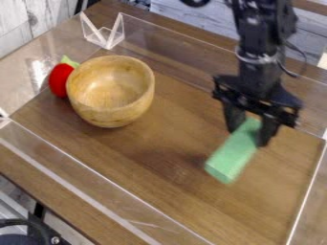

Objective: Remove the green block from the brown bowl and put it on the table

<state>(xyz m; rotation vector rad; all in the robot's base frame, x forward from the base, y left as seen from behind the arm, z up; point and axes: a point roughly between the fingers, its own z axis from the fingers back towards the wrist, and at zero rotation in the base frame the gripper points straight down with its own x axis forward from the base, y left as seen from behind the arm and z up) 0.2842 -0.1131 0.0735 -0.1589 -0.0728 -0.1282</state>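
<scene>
Currently the pincer (255, 122) clamps the green block's (235, 158) upper end, so the block hangs tilted near the table (141, 163), well apart from the emptied brown bowl (110, 91), ready for set-down.

Green block: one is counted (238, 155), a light green bar seen at the right side of the table.
Brown bowl: one is counted (110, 89), round and wooden.
Red round toy: one is counted (59, 77), partly hidden behind the bowl at its left side; a small green part is seen on its top.
Table: one is counted (153, 172), with a wood-grain top.
Clear border: one is counted (76, 196), running around the table edges.
Clear folded piece: one is counted (102, 31), at the back left corner; what it is cannot be told.
Robot arm: one is counted.
Gripper: one is counted (257, 125), black.
</scene>
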